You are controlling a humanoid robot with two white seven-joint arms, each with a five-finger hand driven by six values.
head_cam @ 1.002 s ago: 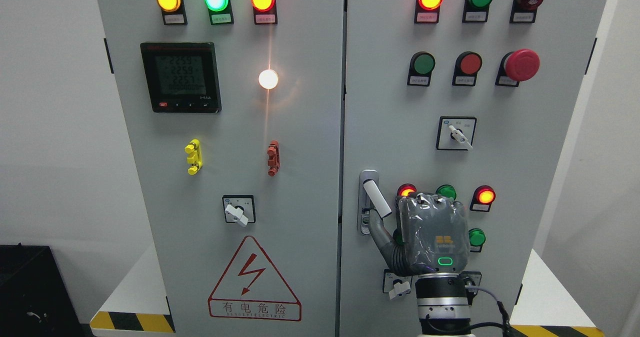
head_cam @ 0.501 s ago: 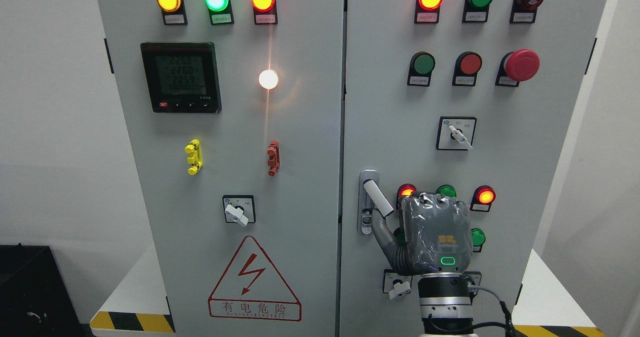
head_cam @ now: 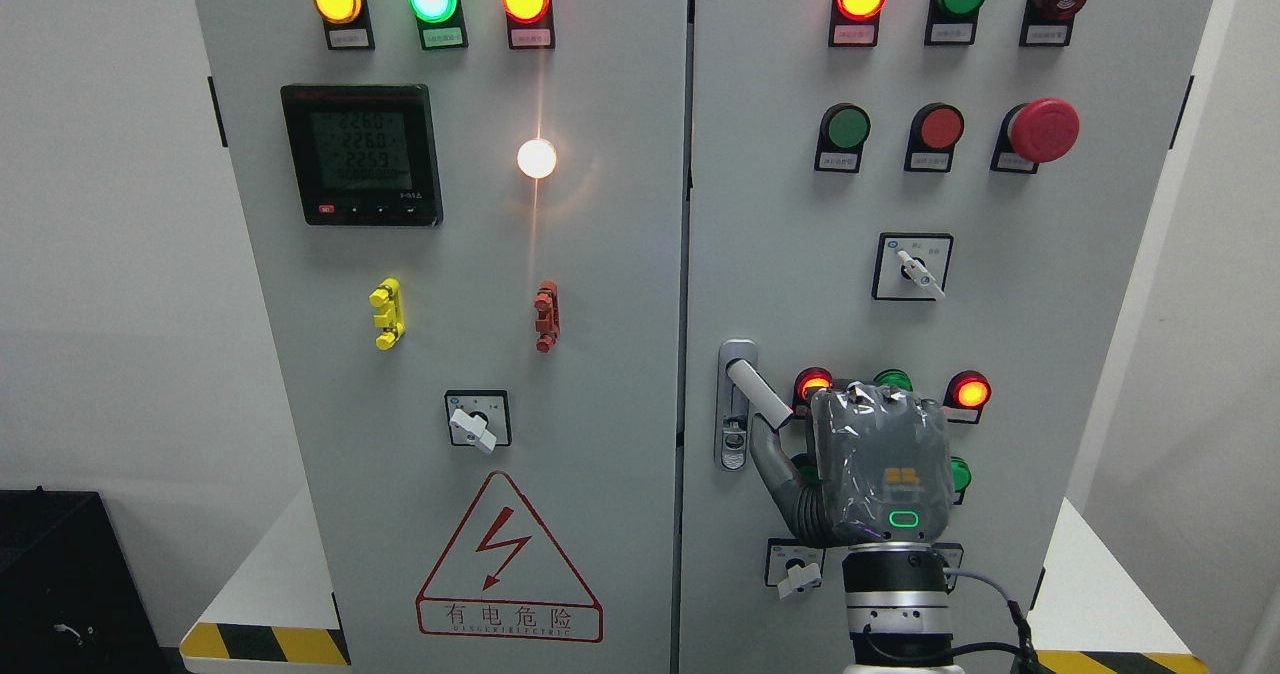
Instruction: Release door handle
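White-tipped door handle [head_cam: 760, 394] sits low on the right cabinet door [head_cam: 790, 204], close to the seam between the two doors, swung out of its silver lock plate [head_cam: 736, 432] and pointing toward about 4 o'clock. Right robot hand [head_cam: 868, 464] is just at the handle's 4 o'clock, back of the hand facing us, wrapped in grey plastic with a little green light near the wrist. Its thumb [head_cam: 772, 459] reaches up under the handle's free end and looks to be touching it, but the other fingers are hidden behind the hand, so can't tell if it's gripping or not. Red indicator lamps [head_cam: 970, 392] glow on either side of the knuckles, and a green one peeks out at 3 o'clock of the hand. Up at 12 o'clock there's a selector switch [head_cam: 913, 267], and further up the big red emergency stop [head_cam: 1043, 129]. Over on the left door: a digital meter [head_cam: 362, 154] and a lightning warning sticker [head_cam: 508, 564].
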